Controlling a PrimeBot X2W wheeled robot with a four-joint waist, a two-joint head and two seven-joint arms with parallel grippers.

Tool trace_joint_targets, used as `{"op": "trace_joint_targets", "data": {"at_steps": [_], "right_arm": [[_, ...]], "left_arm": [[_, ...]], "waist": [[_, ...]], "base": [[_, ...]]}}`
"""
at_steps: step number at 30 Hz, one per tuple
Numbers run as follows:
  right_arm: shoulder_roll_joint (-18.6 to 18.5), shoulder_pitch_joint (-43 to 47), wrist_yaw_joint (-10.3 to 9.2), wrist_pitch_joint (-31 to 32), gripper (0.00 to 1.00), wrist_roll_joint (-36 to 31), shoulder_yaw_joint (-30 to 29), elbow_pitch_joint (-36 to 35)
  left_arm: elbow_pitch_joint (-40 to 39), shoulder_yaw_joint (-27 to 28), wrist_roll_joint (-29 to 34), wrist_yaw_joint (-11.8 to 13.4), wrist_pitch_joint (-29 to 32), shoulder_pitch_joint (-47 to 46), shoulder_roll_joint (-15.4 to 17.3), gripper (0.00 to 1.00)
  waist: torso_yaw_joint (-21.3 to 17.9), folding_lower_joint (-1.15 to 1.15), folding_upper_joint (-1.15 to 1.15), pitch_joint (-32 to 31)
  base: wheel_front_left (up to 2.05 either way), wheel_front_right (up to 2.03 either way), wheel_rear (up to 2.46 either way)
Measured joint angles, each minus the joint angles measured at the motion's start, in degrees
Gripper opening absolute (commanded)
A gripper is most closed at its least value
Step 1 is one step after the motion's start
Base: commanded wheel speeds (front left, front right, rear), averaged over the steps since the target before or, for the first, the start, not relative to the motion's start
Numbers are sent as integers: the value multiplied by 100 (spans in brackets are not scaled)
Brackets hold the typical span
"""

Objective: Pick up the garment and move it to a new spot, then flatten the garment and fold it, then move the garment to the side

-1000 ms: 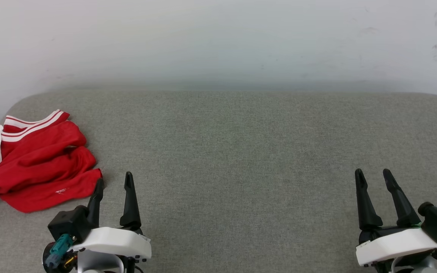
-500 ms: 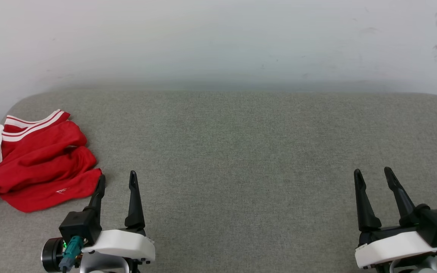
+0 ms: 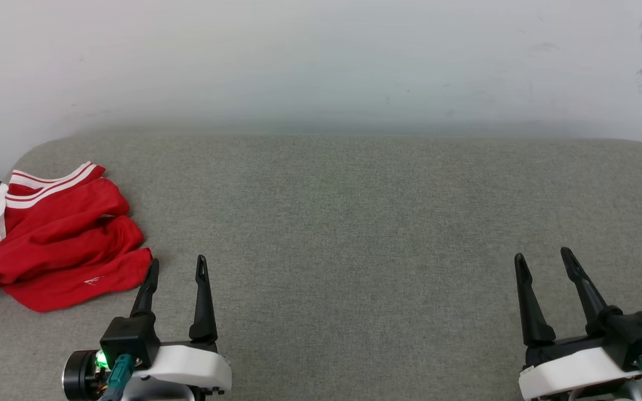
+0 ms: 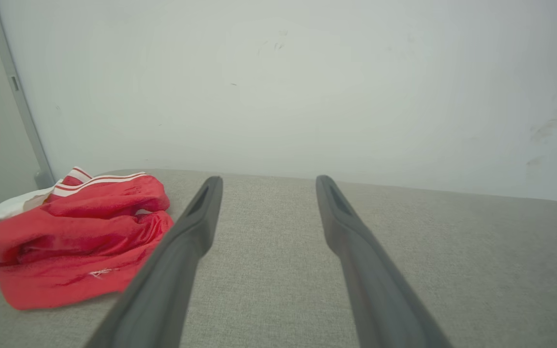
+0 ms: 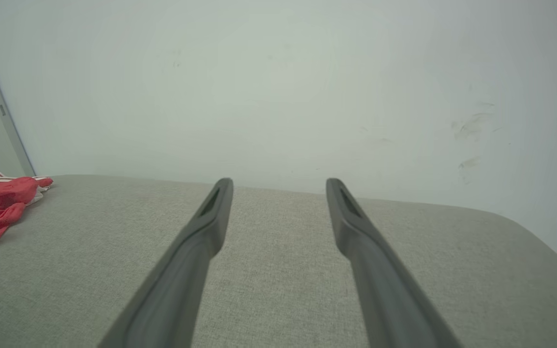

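Over the last second the left tool slid a bit to the right and rolled at the wrist, so both fingers now point straight up the head view. The right tool barely shifted. Both tools stand wide, nothing in them. The garment hasn't moved: a crumpled red heap with striped trim and a white sleeve showing, at the far left of the grey counter, near its back corner. No contact yet, so the pick-up looks not yet started, just arms settling or lining up. The garment lies just left of and ahead of the left tool, its near hem close beside the left finger, apparently not touching. The right tool is well apart from it, across the counter.
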Motion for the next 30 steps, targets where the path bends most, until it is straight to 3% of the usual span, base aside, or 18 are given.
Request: {"op": "trace_joint_targets", "data": {"at_steps": [10,18,30], "right_arm": [[0,41,1,-86,100,-175,1,9],[0,42,1,-98,100,281,-82,130],[-1,41,1,-99,100,399,-129,199]], "left_arm": [[22,-27,250,1,-86,15,2,100],[65,-19,212,-7,-93,29,3,100],[166,-29,129,-26,-93,31,3,100]], "waist": [[11,0,0,-12],[2,0,0,-15],[0,0,0,0]], "base": [[0,0,0],[0,0,0],[0,0,0]]}}
